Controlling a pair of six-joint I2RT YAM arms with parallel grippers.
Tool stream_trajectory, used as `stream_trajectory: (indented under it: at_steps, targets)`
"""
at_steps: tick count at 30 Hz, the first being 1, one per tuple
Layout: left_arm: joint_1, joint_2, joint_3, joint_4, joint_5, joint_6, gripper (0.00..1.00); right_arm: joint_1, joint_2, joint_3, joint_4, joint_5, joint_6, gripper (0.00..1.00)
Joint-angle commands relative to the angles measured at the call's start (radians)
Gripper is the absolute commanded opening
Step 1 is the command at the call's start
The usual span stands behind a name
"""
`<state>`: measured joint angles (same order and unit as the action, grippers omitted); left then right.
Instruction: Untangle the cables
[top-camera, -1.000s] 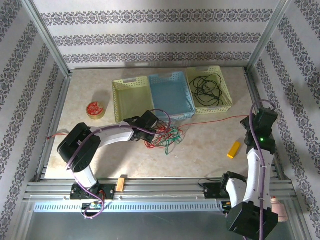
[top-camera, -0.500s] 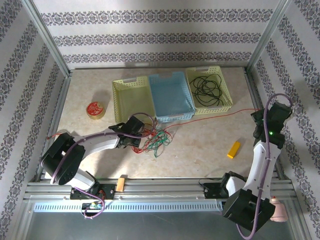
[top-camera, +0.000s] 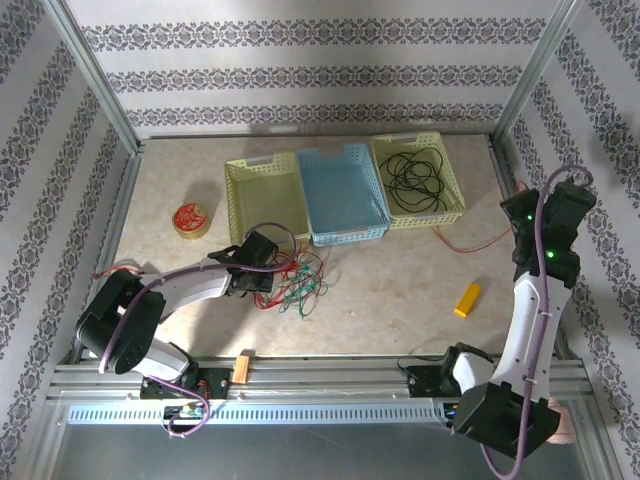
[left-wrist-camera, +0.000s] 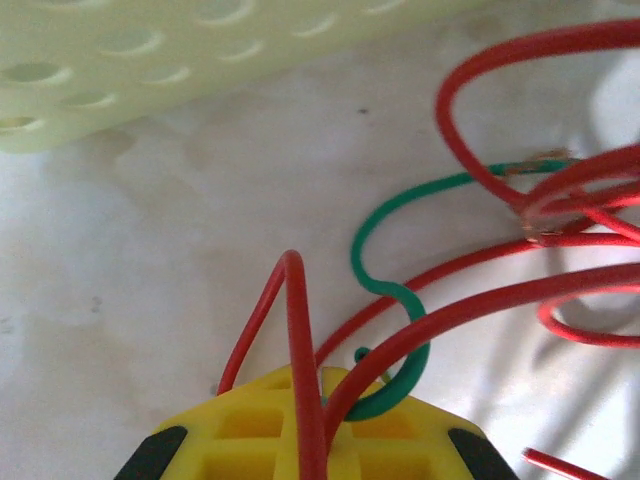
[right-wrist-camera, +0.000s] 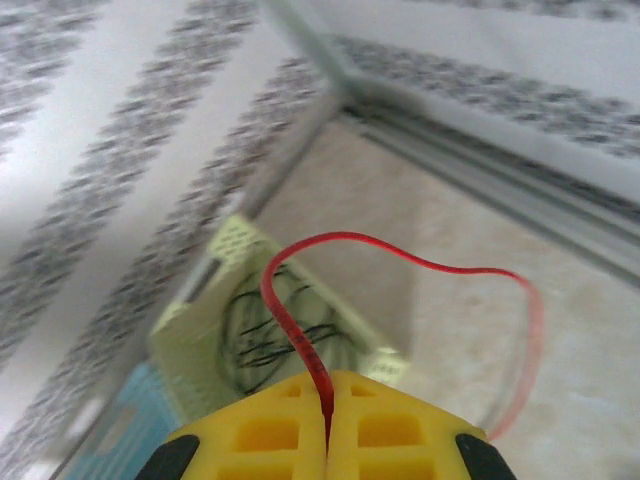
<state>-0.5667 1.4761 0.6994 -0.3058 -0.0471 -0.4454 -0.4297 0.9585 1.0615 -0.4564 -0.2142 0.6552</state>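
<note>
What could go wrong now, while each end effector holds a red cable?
1. The green cable hooks around the red cable pinched by the left end effector; pulling may tighten the tangle instead of freeing it.
2. The right end effector grips its red strand only at the fingertips, so the strand could slip out.
3. The tangle lies close to the yellow basket, which a loop might snag and drag.
</note>
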Motion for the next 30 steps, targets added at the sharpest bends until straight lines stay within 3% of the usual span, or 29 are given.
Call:
stream_trajectory:
  at_steps: [1,6,12,17,23,30]
  targets:
    - [-0.052,0.004,0.016,0.051,0.124,0.096,0.0,0.129,-0.003,0.148,0.042,-0.11,-0.048,0.0]
    - [-0.07,-0.013,0.082,0.13,0.256,0.123,0.0,0.376,0.097,0.434,0.054,-0.072,-0.09,0.0]
    - [-0.022,-0.042,0.108,0.259,0.231,-0.001,0.0,0.498,0.315,0.762,0.113,-0.084,-0.072,0.0]
    - [-0.005,-0.043,0.089,0.339,0.199,-0.108,0.0,0.588,0.5,0.93,0.116,-0.103,-0.089,0.0]
    - [0.005,-0.065,0.058,0.358,0.136,-0.173,0.0,0.675,0.628,0.886,0.107,-0.061,-0.122,0.0]
    - [0.013,-0.109,0.017,0.377,0.109,-0.189,0.0,0.693,0.621,0.672,0.158,0.133,-0.152,0.0]
